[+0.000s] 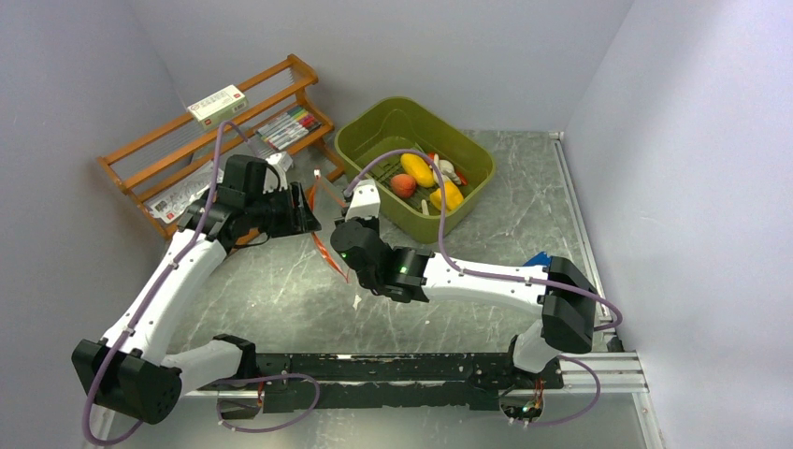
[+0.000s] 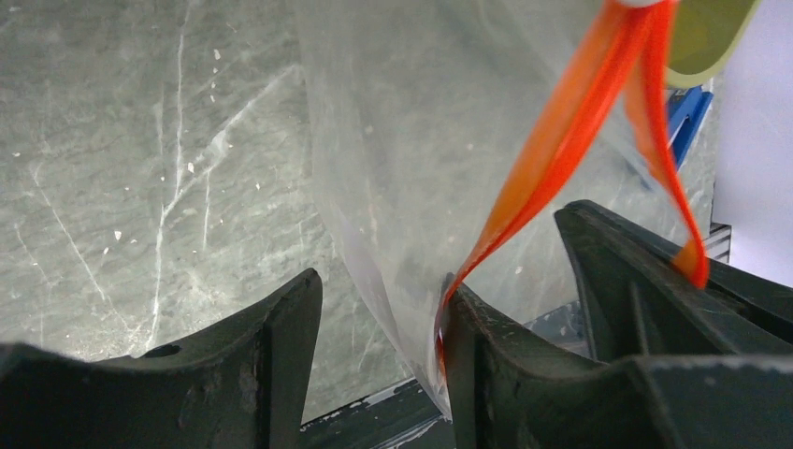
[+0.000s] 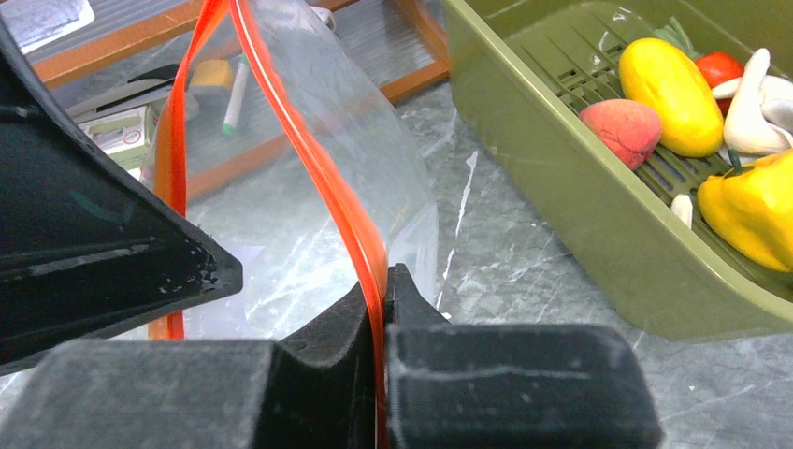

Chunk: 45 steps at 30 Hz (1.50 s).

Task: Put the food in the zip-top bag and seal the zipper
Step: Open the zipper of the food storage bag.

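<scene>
From above, the left arm climbs from its base at the near left corner and bends at the wrist, so that the left fingers [image 1: 304, 208] point right. The right arm stretches low from the near right, leftward across the grey surface [image 1: 281, 299], and the right fingers [image 1: 344, 254] come in beside the left ones. The zip-top bag [image 1: 323, 210] hangs between the two, lifted off the surface, its zipper [image 1: 325, 245] running as a slanted red-orange line. The food [image 1: 418, 169] lies in the olive basket [image 1: 444, 126] further back on the right, apart from the bag. A wooden rack [image 1: 187, 140] stands at the far left. In the left wrist view the left fingers stand apart, with the surface showing through the gap. The clear film [image 2: 411, 140] hangs in that gap, and one side of the zipper [image 2: 561, 140] lies against the inner edge of one finger. The bag's mouth gapes, its two strips diverging. In the right wrist view the right fingers are pressed together on one strip of the zipper [image 3: 318, 159], with the bag [image 3: 374, 122] rising above them and the food [image 3: 669, 79] inside the basket [image 3: 561, 215] to the right.
</scene>
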Motion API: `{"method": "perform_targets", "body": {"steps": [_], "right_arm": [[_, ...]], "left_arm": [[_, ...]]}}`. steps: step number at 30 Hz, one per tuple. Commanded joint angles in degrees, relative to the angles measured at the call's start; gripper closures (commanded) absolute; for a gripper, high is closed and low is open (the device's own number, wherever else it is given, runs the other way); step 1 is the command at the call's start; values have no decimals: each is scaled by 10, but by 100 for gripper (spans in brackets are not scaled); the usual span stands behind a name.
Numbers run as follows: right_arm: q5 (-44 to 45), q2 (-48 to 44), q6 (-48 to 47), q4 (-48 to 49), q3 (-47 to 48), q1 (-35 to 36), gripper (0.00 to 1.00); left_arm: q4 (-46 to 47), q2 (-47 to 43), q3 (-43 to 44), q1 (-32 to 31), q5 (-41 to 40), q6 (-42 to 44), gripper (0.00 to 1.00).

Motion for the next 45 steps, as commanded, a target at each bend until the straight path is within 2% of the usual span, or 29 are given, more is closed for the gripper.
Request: {"method": "perform_targets", "body": {"steps": [1,3,5,8,12,17,24,28,33,36,39,41,45], "right_arm": [[16,2,15,-3,7,-3,100],[18,7,14,-3,10,-3,100],[20,10,15,-4,15,-3,100],[18,9,19,2,16,-3,100],[19,12,28,3,13,-2,100],[27,11,29,10,8,-2,100],[38,14,22,13,6,-3,100],[41,10,27,17,-5,-3,100],[34,7,43,15,-11,-10,100],[30,3,48,9,-15,-16,100],[20,-12,74,-21,-21,-37,100],[-8,-33,74,-1,-45,-50,100],[-117,-67,49,79,-95,-61,100]], "left_arm": [[-19,-14,33,-6,31,5,49],[21,-15,27,-7,130,-8,42],[47,-20,18,-7,159,-28,40],[54,-21,2,-7,116,-35,35],[59,4,-1,-11,126,-35,31],[62,32,-3,-41,83,-31,28],[-7,39,46,-82,-75,-27,42],[-41,39,58,-87,-127,-21,47],[-19,26,38,-87,-123,-22,68],[-15,29,32,-87,-135,-18,90],[-33,23,52,-87,-190,-1,93],[-26,6,65,-87,-210,19,93],[41,-31,63,-87,-172,69,93]]}}
